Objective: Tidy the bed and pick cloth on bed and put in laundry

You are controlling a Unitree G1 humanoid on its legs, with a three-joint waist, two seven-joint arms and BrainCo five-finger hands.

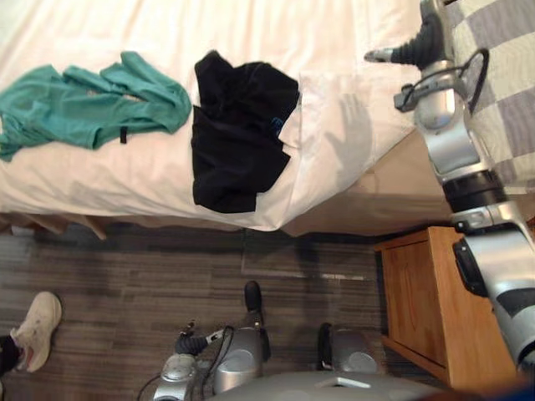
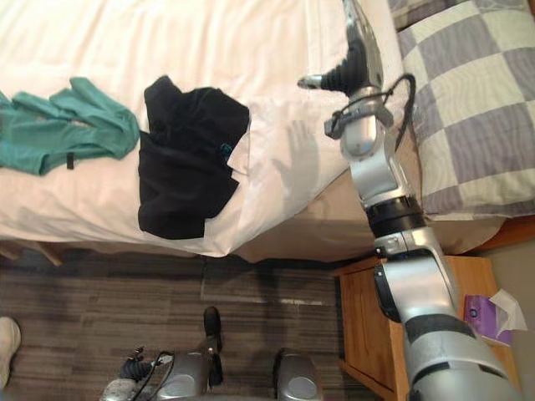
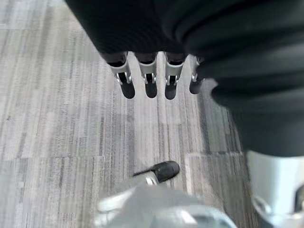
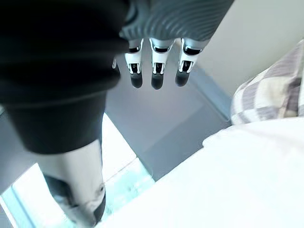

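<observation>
Down at the floor (image 1: 150,276) closest to me, the left hand (image 3: 150,78) hangs low with its fingers straight and loose, holding nothing. A person's pale shoe (image 1: 38,327) rests on the floor off to the left. To the right stands a wooden nightstand (image 1: 426,309) with a purple tissue box (image 2: 485,317) on it, close against the bed's near right corner.

On the bed (image 1: 251,33), the black cloth (image 1: 238,142) lies crumpled in the middle, its lower end reaching the near edge, with a turned-back flap of white sheet just beside it on the right. The teal cloth (image 1: 84,104) is spread flat towards the bed's left edge, its nearest sleeve just beside the black one.

Farther back, the right hand (image 2: 355,50) is held out over the right side of the bed, fingers straight and spread, thumb sticking out sideways, empty. It sits to the right of the black cloth and beyond it, well apart, and much farther from the teal one. The checked pillow (image 2: 476,109) lies just to its right, at the bed's right end.
</observation>
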